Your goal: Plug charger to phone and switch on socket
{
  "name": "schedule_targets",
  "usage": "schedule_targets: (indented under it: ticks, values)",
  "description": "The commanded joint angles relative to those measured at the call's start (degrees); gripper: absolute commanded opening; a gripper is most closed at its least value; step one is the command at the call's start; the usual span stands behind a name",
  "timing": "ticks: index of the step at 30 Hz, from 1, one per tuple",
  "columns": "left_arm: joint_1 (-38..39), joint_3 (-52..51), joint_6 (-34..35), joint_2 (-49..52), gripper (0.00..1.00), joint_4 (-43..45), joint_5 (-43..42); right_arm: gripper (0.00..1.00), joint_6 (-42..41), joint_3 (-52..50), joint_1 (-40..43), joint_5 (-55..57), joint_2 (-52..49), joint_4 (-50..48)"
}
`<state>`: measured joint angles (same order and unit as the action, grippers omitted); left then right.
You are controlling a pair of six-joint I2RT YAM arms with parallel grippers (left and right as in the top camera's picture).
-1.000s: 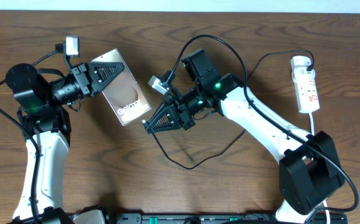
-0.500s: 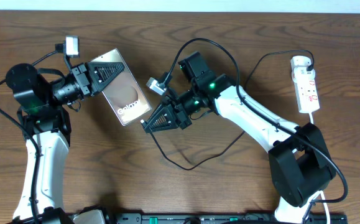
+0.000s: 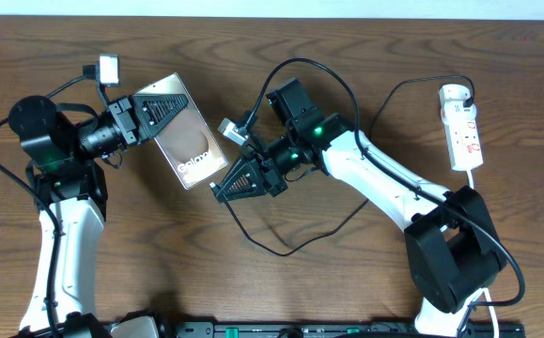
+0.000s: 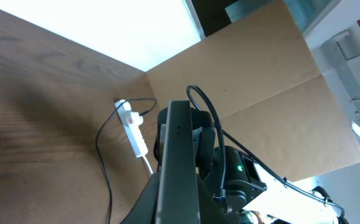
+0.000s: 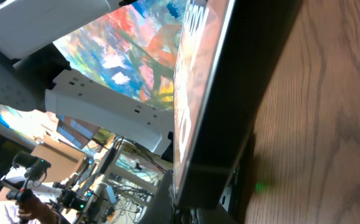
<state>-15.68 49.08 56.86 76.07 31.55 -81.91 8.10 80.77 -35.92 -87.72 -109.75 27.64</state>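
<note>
My left gripper (image 3: 179,105) is shut on the phone (image 3: 194,150), holding it tilted above the table; "Galaxy" lettering shows on its face. In the left wrist view the phone (image 4: 178,155) stands edge-on between the jaws. My right gripper (image 3: 217,190) is shut on the charger's small black plug, right at the phone's lower end. The charger's thin black cable (image 3: 286,248) loops across the table to the socket (image 3: 464,127), a white power strip at the far right. In the right wrist view the phone's end (image 5: 242,99) fills the frame just above my jaws (image 5: 195,214); the plug is hidden there.
The socket (image 4: 134,132) and black cable (image 4: 105,174) also show in the left wrist view, with a cardboard wall (image 4: 254,81) behind. The socket's white cord (image 3: 474,183) runs down past the right arm's base (image 3: 459,263). The table is dark wood.
My right gripper has moved slightly left with the plug, closer to the phone's lower end. The left gripper and phone have stayed put.
</note>
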Motion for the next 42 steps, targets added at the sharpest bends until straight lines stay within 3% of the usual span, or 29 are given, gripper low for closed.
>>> schedule_targets:
  ticks: [1,7,42]
  values:
    - [0.1,0.6,-0.9,-0.1,0.07,0.7,0.1,0.01,0.0,-0.3,-0.3,-1.6,0.0,-0.6]
    - [0.1,0.6,-0.9,-0.1,0.08,0.7,0.1,0.01,-3.8,-0.3,-0.3,-1.6,0.0,-4.8]
    - [2.0,0.6,-2.3,-0.1,0.07,0.7,-0.6,0.01,-3.8,-0.3,0.7,-1.6,0.0,-4.7]
